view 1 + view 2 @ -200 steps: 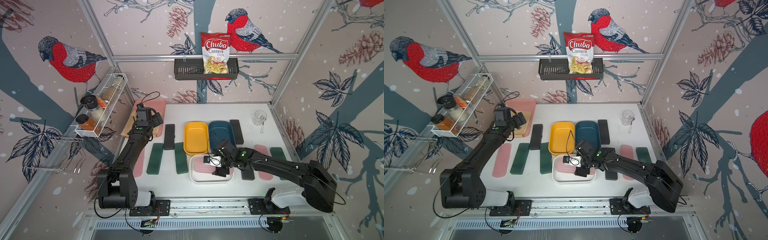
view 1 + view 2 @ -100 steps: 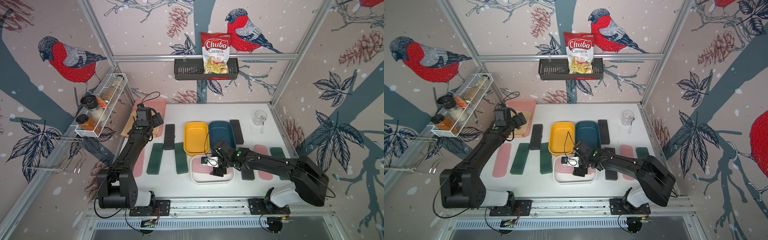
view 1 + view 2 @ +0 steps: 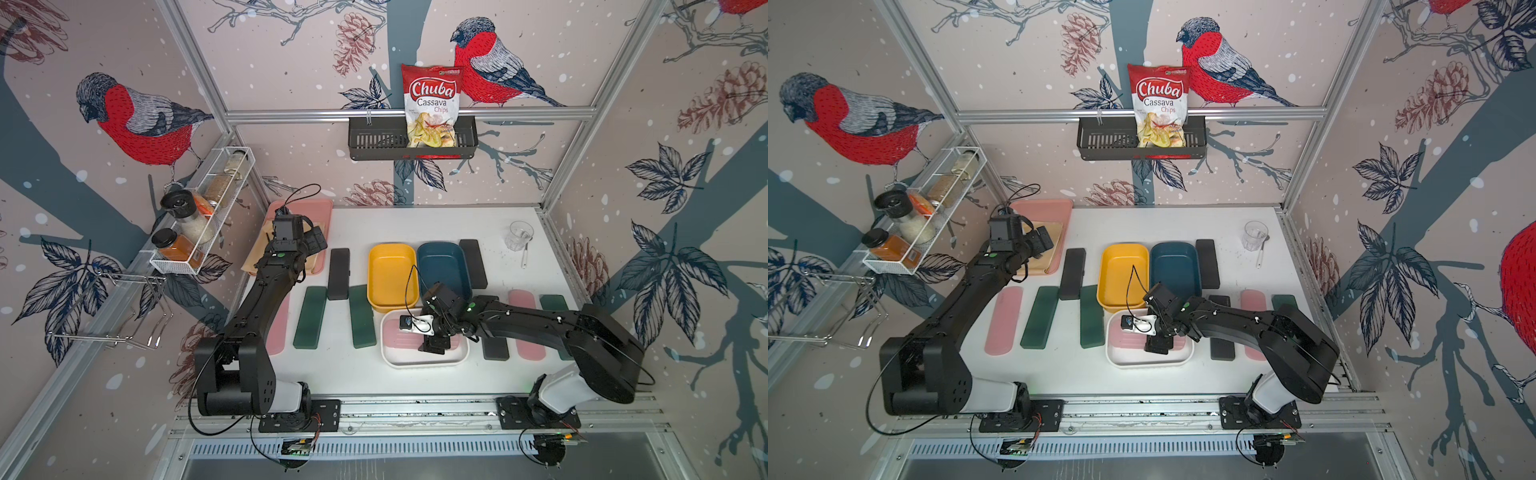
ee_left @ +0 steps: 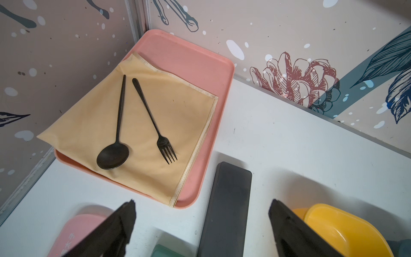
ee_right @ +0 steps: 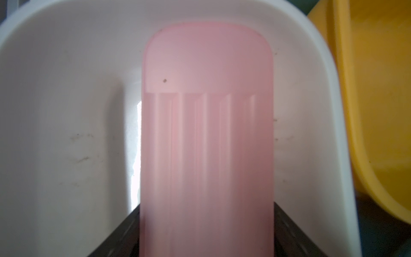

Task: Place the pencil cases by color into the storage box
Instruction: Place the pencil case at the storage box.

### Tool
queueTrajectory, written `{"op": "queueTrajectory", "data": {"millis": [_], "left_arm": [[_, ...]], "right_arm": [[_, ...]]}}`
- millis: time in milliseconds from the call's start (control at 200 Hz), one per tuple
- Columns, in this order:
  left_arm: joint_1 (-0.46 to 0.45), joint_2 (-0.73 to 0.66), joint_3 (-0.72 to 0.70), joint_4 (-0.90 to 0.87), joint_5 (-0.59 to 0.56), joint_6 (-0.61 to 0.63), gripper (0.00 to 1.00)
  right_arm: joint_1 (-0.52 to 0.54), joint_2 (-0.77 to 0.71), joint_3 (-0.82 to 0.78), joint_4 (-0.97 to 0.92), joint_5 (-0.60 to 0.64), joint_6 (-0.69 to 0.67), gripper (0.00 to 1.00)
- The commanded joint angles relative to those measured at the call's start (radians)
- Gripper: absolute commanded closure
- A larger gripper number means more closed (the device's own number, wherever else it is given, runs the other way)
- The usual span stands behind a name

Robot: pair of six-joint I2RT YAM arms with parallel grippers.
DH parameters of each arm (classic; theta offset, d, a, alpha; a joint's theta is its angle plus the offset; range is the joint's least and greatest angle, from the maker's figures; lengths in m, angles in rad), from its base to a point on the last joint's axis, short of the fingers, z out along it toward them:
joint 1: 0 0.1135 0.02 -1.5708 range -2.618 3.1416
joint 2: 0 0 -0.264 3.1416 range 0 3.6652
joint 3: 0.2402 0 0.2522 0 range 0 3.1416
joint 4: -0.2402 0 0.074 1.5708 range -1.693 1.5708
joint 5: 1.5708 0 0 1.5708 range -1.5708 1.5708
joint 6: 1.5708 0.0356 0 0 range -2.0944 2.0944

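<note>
My right gripper [image 3: 432, 345] is shut on a pink pencil case [image 5: 206, 133] and holds it low inside the white storage box [image 3: 424, 363], lengthwise along the box. Behind it stand an empty yellow box [image 3: 392, 274] and an empty blue box [image 3: 442, 266]. On the table lie black cases [image 3: 338, 274] [image 3: 473, 264] [image 3: 494, 345], green cases [image 3: 309, 318] [image 3: 361, 316] [image 3: 555, 303] and pink cases [image 3: 525, 328] [image 3: 276, 336]. My left gripper [image 4: 202, 203] hangs open and empty at the back left, above a black case [image 4: 224, 211].
A pink tray [image 4: 195, 62] in the back left corner carries a tan cloth [image 4: 178, 115] with a black spoon and fork. A clear glass [image 3: 519, 235] stands at the back right. A spice rack [image 3: 199, 212] juts out from the left wall.
My right gripper has shifted slightly left and lower in the white box with the pink case. The left arm has not moved.
</note>
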Motion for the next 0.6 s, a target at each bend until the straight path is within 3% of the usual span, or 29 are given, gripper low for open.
{"op": "queueTrajectory", "data": {"millis": [0, 250, 595], "left_arm": [[-0.003, 0.003, 0.000, -0.003, 0.017, 0.005, 0.03], [-0.002, 0.012, -0.004, -0.010, 0.034, 0.002, 0.03], [-0.002, 0.015, -0.009, -0.040, 0.058, 0.009, 0.03]], "right_arm": [[0.004, 0.018, 0.008, 0.016, -0.002, 0.005, 0.49], [0.006, 0.055, 0.007, 0.025, 0.023, 0.014, 0.39], [0.007, 0.076, 0.013, 0.021, 0.043, 0.033, 0.13]]}}
